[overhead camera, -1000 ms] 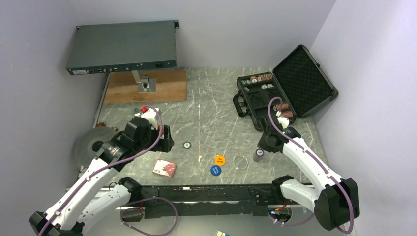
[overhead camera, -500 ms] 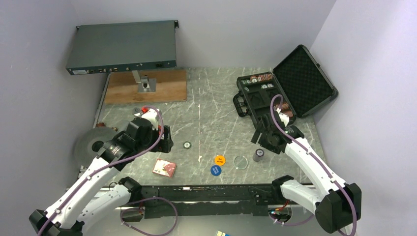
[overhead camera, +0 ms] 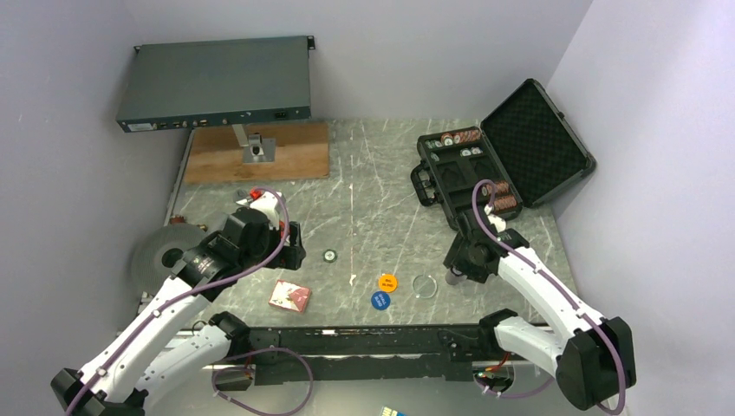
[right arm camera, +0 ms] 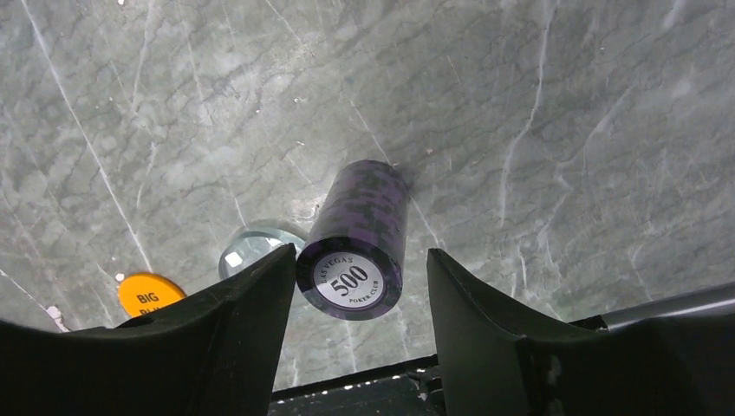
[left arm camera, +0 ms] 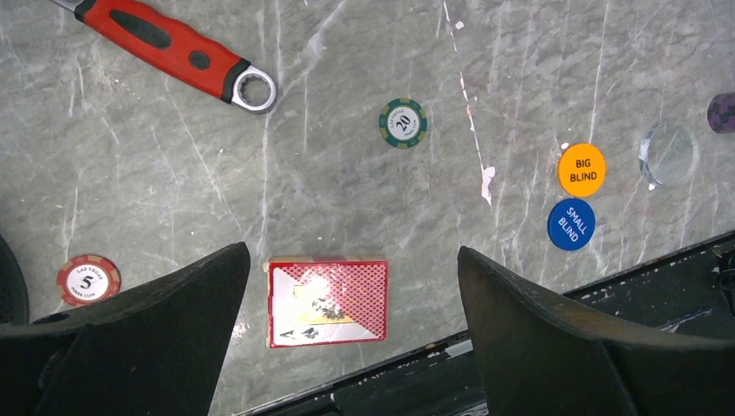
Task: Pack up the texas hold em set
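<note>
Back down around the purple chip stack point(right arm camera: 355, 234) comes the right gripper point(right arm camera: 360, 256), jaws half-wide, a gap at one finger. It stands on the table point(right arm camera: 520, 104) beside a clear disc point(right arm camera: 256, 243), near the open case point(overhead camera: 533, 139). Over the deck point(left arm camera: 327, 302) the left gripper point(left arm camera: 353, 253) gapes wide.

Walled table bay, evenly lit.
I see plain pale-lilac walls point(overhead camera: 69, 173) on three sides, a grey marbled table point(overhead camera: 381, 191) with white veins, and a wooden board point(overhead camera: 295, 160) at its far left under a grey box point(overhead camera: 217, 82).
</note>
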